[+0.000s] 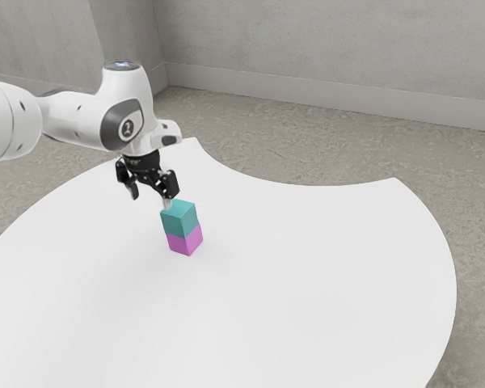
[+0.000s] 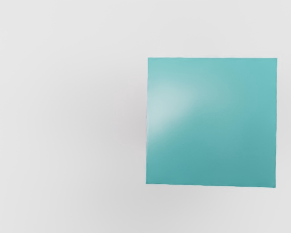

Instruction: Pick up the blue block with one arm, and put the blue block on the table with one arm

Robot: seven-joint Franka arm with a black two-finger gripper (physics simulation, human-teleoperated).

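In the exterior view, the gripper (image 1: 151, 194) hung above the table (image 1: 331, 267), fingers wide apart. The blue block (image 1: 179, 218) (more teal, really) sat on the pink block (image 1: 185, 240), well in from the two far corners, with broad open room toward the rounded edge at the exterior view's right. The table's near edge was cut off.

In the wrist view, the blue block's square top hid the pink block; the table's edges lay out of frame.

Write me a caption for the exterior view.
A robot gripper hovers near a teal block stacked on a purple one, on a white table.
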